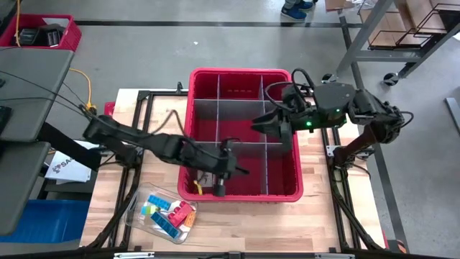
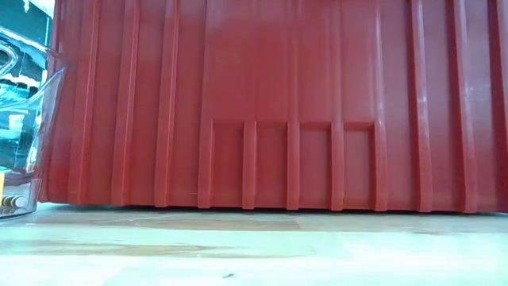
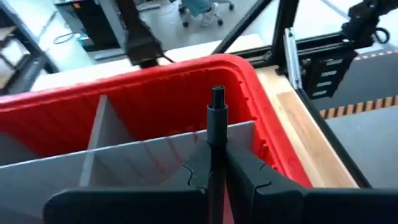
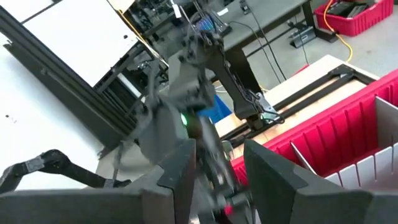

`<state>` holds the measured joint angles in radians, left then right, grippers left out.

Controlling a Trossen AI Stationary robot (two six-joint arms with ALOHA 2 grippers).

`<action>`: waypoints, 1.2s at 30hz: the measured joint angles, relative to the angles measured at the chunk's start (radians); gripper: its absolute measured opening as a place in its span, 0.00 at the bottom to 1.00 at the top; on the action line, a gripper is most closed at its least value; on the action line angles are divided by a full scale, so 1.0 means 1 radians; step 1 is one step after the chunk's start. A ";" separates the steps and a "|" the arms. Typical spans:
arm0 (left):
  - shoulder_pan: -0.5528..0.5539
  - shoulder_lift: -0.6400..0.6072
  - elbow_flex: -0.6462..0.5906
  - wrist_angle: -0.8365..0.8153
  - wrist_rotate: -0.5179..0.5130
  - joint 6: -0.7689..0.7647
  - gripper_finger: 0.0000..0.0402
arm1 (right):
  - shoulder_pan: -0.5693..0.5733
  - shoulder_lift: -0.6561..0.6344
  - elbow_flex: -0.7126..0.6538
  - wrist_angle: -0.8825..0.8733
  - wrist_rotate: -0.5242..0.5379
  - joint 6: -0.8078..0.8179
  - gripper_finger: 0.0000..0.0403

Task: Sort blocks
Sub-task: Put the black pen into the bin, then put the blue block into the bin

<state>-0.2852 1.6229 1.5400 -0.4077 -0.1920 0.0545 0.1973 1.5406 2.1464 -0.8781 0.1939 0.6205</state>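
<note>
Filling the low view, the red bin's [image 2: 262, 103] ribbed wall blocked everything behind it, leaving only a strip of bench [image 2: 238, 246] in front and part of a clear tray at the left edge. Grey dividers [image 1: 241, 108] split the bin into compartments. The left claw [image 1: 220, 185] hung over the bin's near-middle compartment, clenched on a thin dark rod [image 3: 217, 118]. The right claw [image 1: 277, 124] hovered above the middle of the bin, fingers parted, nothing visibly held. The blocks [image 1: 169, 212] lay in a clear tray [image 1: 136, 205] on the bench, just beside the bin's near-left corner.

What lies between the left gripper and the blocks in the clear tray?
In the high view, the red bin's front wall stands between the left gripper, inside the bin, and the blocks in the clear tray outside it.
</note>
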 joint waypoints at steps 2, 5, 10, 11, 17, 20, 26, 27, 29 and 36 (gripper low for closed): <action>0.000 0.021 -0.031 0.059 0.013 -0.014 0.07 | 0.001 0.000 0.000 0.003 0.001 -0.012 0.32; 0.003 0.042 -0.057 0.127 0.015 -0.073 0.13 | 0.001 0.000 0.000 0.002 0.000 -0.019 0.32; 0.034 0.033 -0.071 0.105 -0.001 -0.180 0.25 | 0.001 0.000 0.000 0.000 0.000 -0.048 0.32; 0.040 0.032 -0.072 0.092 -0.001 -0.191 0.28 | 0.001 0.000 0.000 0.000 -0.001 -0.053 0.32; 0.063 0.025 -0.071 0.082 0.004 -0.255 0.45 | 0.001 0.000 0.000 -0.001 -0.005 -0.079 0.32; 0.064 0.018 -0.066 0.056 0.010 -0.254 0.53 | 0.001 0.000 0.000 -0.001 -0.005 -0.081 0.32; 0.077 0.007 -0.011 -0.034 0.056 -0.239 0.61 | -0.001 0.000 0.000 0.000 -0.006 -0.105 0.32; 0.077 0.007 -0.004 -0.065 0.056 -0.225 0.62 | -0.001 0.000 0.000 0.000 -0.006 -0.105 0.32; 0.077 0.008 0.012 -0.112 0.061 -0.210 0.62 | -0.001 0.000 0.000 0.000 -0.003 -0.105 0.32; -0.025 -0.074 0.023 -0.590 0.131 -0.294 0.62 | -0.001 0.000 0.000 -0.004 -0.003 -0.106 0.32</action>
<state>-0.3101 1.5488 1.5633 -0.9982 -0.0610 -0.2392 0.1963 1.5410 2.1464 -0.8819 0.1913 0.5148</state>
